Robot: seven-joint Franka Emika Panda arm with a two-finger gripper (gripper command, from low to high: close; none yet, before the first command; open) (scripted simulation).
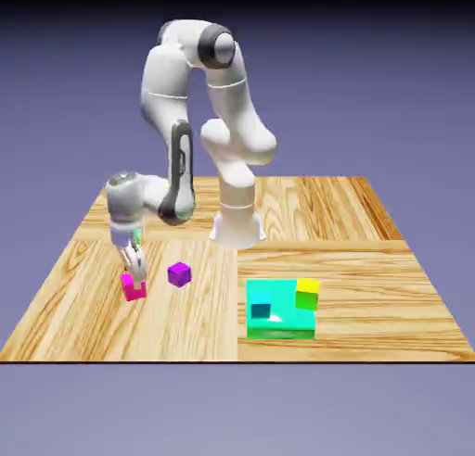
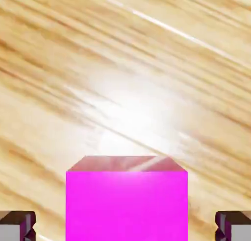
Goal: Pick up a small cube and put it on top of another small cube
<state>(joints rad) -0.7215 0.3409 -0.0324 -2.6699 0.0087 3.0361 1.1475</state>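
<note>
Small magenta cube (image 2: 127, 205) between the spread hand (image 2: 125, 225) fingertips, untouched, purple cube (image 1: 179, 274) nearby

Bare table (image 1: 83, 306) surrounds the pink cube (image 1: 134, 288); the purple cube (image 1: 179, 274) stands near, apart.
</note>
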